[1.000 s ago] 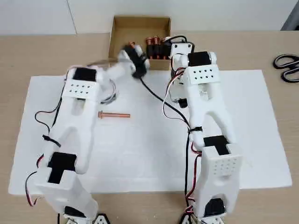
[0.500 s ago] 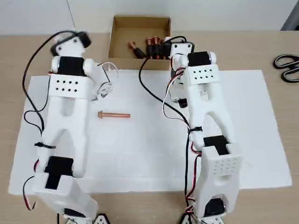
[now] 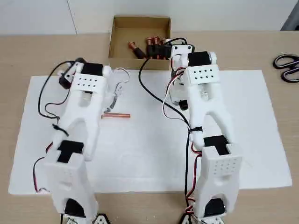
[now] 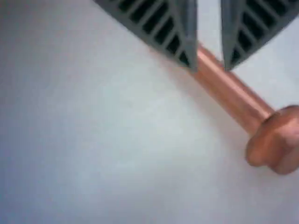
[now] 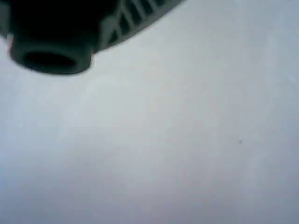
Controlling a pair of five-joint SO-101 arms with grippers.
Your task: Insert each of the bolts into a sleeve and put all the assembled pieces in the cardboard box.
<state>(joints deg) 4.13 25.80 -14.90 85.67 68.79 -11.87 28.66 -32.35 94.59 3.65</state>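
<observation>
A: Left pincer sits low over the bolt, its fingers apart, one on each side of the copper shaft.

B: Nice straddle. The head is clear of the fingers, so the grip looks set to land on the shaft.

A: What makes this pick clean?

B: I'd close squarely across the shaft. A round bolt lying flat on the white sheet could roll out of a skewed squeeze. Then lift it level and leave plenty of the plain end poking free.

A: Because the partner's waiting. Right pincer, right of centre, looks clamped on a black sleeve, its open bore showing.

B: So line the shaft up with that bore before pushing. Any tilt and I'd expect it to jam at the rim.

A: And beyond them?

B: The cardboard box is on the counter at the far edge. Several assembled pieces lie against its near wall.
</observation>
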